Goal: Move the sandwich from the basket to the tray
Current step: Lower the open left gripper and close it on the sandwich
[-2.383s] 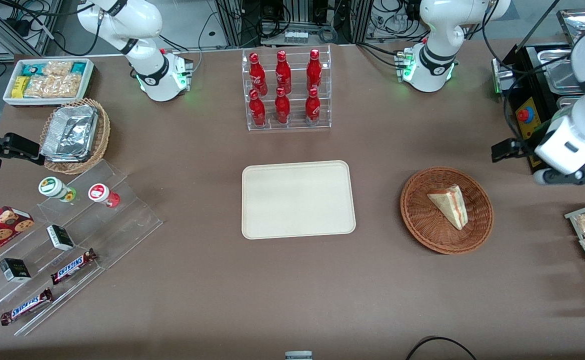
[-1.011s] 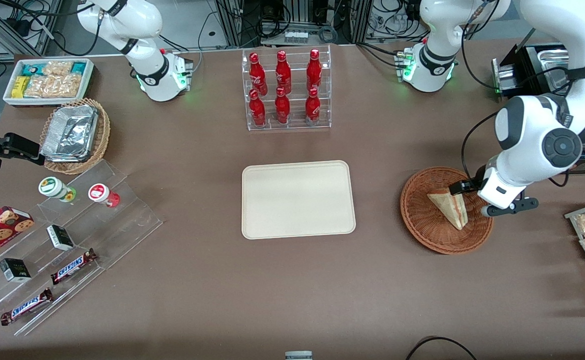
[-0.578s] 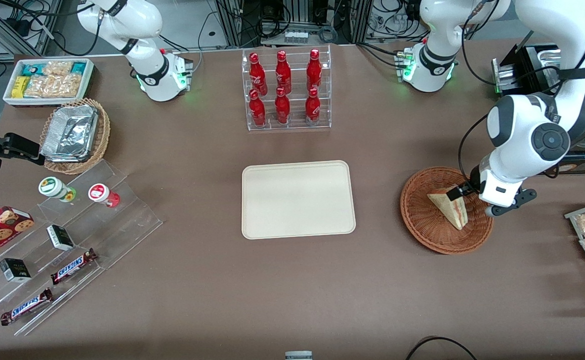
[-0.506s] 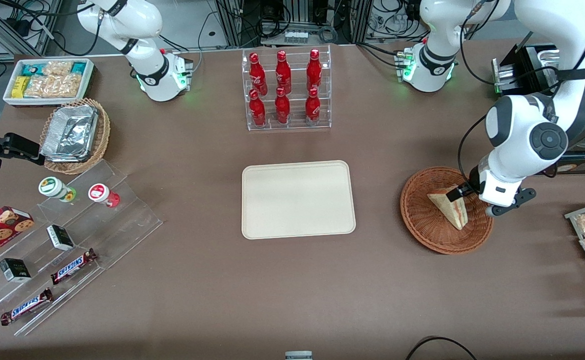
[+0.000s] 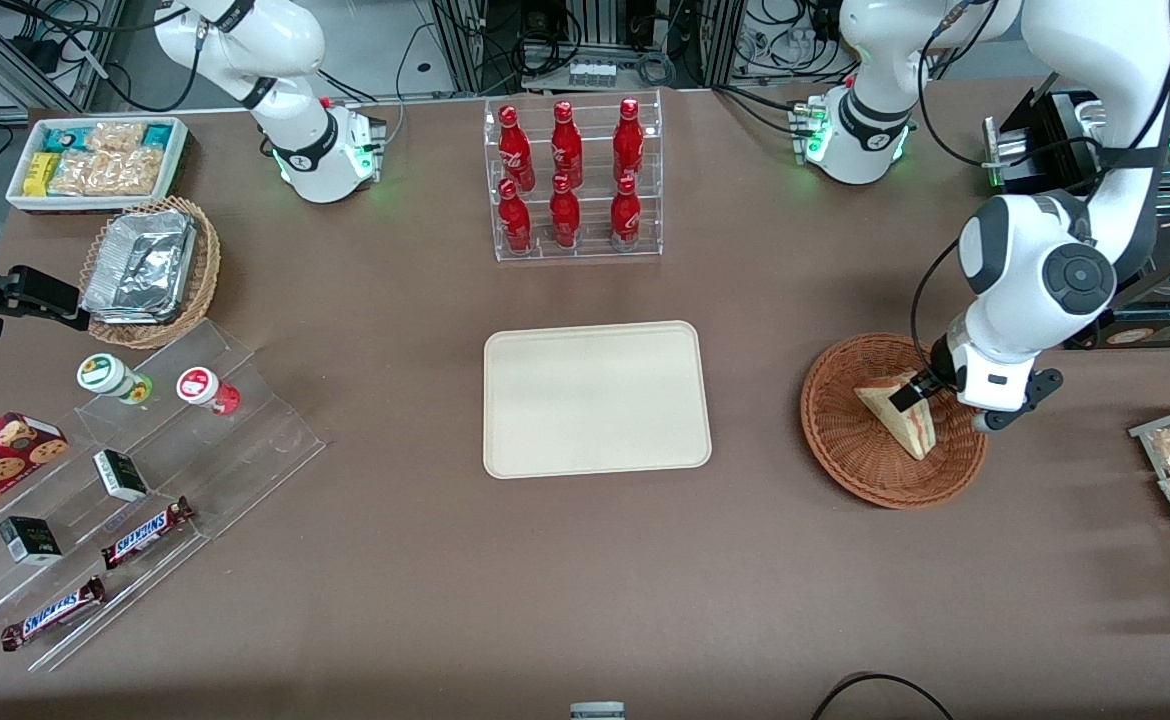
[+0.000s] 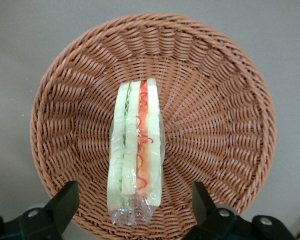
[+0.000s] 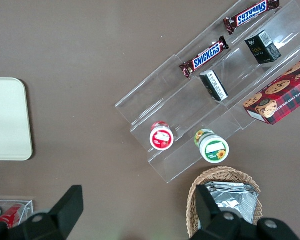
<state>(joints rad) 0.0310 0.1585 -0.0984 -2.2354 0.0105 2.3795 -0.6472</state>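
The desk (image 5: pixel 425 590) is brown, with the tray (image 5: pixel 597 398) at its middle, flat and cream. Toward the working arm's end sits the basket (image 5: pixel 850 440), round reddish-brown wicker, well apart from the tray. The left arm (image 5: pixel 1040 275) bends down over the basket's rim from the desk's edge at that end, its wrist pointing downward. Its gripper (image 6: pixel 132 205) hangs above the sandwich (image 6: pixel 135 160), jaws spread wide, wider than the wedge, holding nothing; one finger (image 6: pixel 65 205) shows on each flank of the wedge, apart from it. The sandwich lies in the basket's middle, on the weave, wrapped in clear film. Its cut edge faces up toward the wrist camera: pale bread with green, white and red layers. In the front view it is a pale triangle (image 5: pixel 895 412) with one fingertip just over its upper corner.
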